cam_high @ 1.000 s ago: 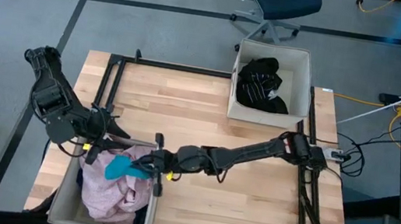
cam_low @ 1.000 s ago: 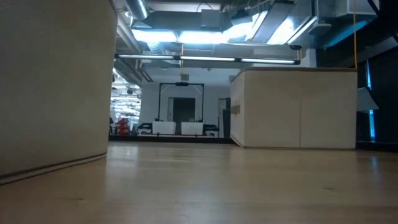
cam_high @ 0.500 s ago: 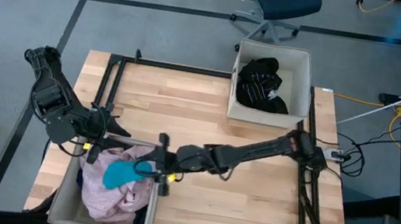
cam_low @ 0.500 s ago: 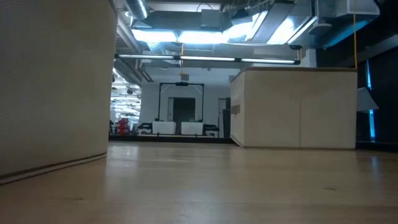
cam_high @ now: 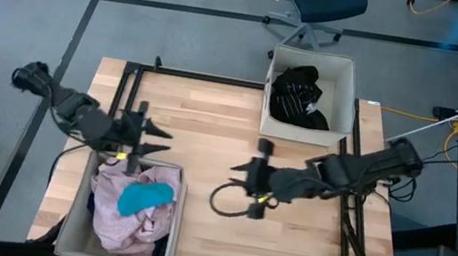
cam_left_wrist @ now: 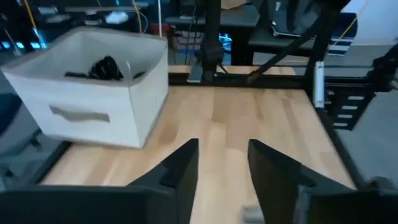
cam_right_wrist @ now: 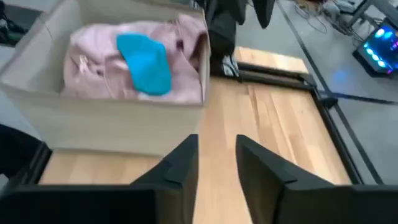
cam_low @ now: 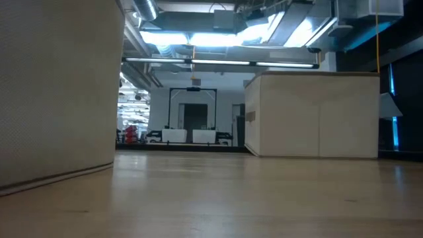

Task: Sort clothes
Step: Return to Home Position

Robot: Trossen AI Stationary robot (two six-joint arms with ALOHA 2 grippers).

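Teal sock (cam_high: 146,195) lies atop the pink shirt (cam_high: 121,225) in the lower-left fabric box (cam_high: 176,228), just below the empty, spread left gripper (cam_high: 164,144) and left of the likewise spread, empty right gripper (cam_high: 244,180).

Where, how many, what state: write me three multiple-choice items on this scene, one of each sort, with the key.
1. Where does the small teal piece lie?
A: on the floor
B: on the pale pink garment
C: on the office chair

2. How many beige fabric boxes show from above?
A: one
B: two
C: three

3. The right hand is:
A: shut on a sock
B: open and empty
C: shut on a cable

Key:
1 B, teal lies atop pink inside the near box.
2 B, that box and the far box.
3 B, its fingers stand apart with nothing between.
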